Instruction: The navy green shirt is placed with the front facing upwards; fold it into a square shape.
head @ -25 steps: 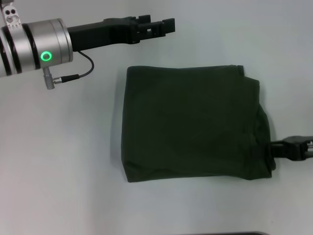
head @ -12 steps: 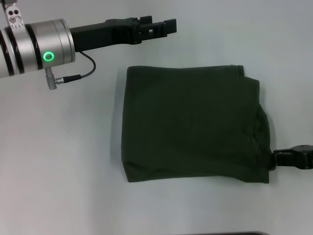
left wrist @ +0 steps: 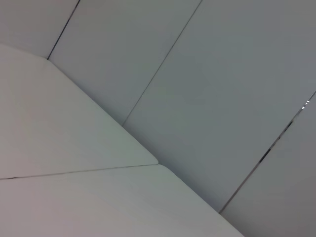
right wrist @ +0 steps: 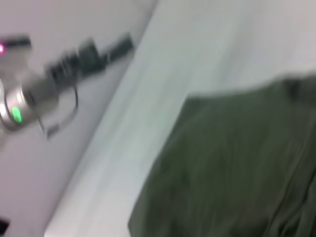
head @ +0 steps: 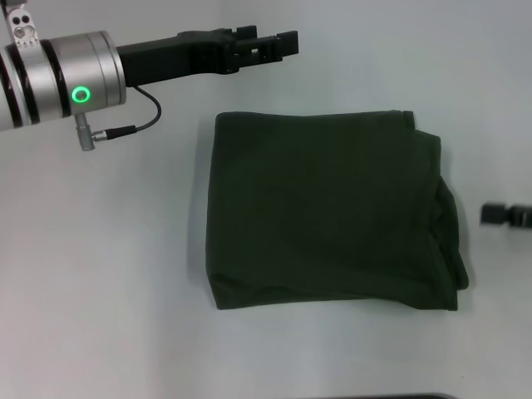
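One navy green shirt (head: 328, 212) folded | R tool (head: 507, 214) just beside, apart, state unclear | L tool (head: 266, 46) beyond, unclear

Folded shirt (head: 328, 212) mid-table (head: 108, 274), left hand (head: 278, 46) behind, right hand (head: 499, 214) beside.

You see only a pale tabletop (left wrist: 64, 192) corner with a thin seam, against grey wall panels (left wrist: 207, 89).

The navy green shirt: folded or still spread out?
Folded. The navy green shirt lies as a compact, roughly square block with layered edges at its right side; no sleeves or lettering show.
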Tool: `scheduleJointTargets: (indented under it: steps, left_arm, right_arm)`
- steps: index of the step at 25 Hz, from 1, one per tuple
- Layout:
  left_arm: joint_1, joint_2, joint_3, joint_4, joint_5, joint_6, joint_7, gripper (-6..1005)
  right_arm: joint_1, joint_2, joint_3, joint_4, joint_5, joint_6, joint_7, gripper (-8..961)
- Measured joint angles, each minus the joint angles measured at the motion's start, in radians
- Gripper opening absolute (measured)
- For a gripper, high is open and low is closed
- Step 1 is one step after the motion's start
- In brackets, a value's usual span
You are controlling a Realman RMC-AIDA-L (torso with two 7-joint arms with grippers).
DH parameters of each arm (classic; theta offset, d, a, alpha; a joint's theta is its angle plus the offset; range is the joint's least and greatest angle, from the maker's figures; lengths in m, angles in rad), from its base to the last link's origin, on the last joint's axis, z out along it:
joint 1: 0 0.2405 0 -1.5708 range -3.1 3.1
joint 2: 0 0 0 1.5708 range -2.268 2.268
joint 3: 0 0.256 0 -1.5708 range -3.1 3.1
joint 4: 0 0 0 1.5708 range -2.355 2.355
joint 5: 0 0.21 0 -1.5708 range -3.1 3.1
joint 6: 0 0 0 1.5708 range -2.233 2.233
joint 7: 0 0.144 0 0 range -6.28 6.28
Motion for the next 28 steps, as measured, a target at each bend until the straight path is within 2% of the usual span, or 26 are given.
scheduleJointTargets:
  steps: [2, 4, 8, 17, 22, 26, 28]
  left_arm:
    - [0.0, 0.0, 0.0, -0.001, 0.0, 0.0, 0.004, 913]
    - [0.001, 0.0, -0.001, -0.002, 0.0, -0.001, 0.006, 914]
    - [0.006, 0.002, -0.021, -0.004, 0.005, -0.011, 0.008, 914]
    - [0.033, 0.02, -0.069, -0.001, 0.007, -0.018, 0.038, 914]
    - [0.035, 0.022, -0.078, -0.002, 0.009, -0.018, 0.057, 915]
    - [0.033, 0.028, -0.078, -0.005, 0.01, -0.019, 0.059, 915]
    - [0.03, 0.031, -0.078, -0.005, 0.01, -0.019, 0.059, 915]
  right_arm:
    - [0.003, -0.007, 0.032, -0.004, 0.033, -0.004, -0.001, 537]
    - [0.008, -0.008, 0.044, -0.005, 0.066, 0.005, -0.002, 560]
    - [0.035, -0.001, 0.046, -0.005, 0.087, 0.056, -0.002, 606]
    - [0.06, 0.011, 0.044, 0.008, 0.084, 0.197, 0.041, 838]
    - [0.079, 0.034, 0.041, 0.018, 0.082, 0.261, 0.072, 936]
    - [0.114, 0.058, 0.031, 0.037, 0.079, 0.321, 0.086, 927]
    - [0.121, 0.062, 0.025, 0.043, 0.078, 0.335, 0.09, 921]
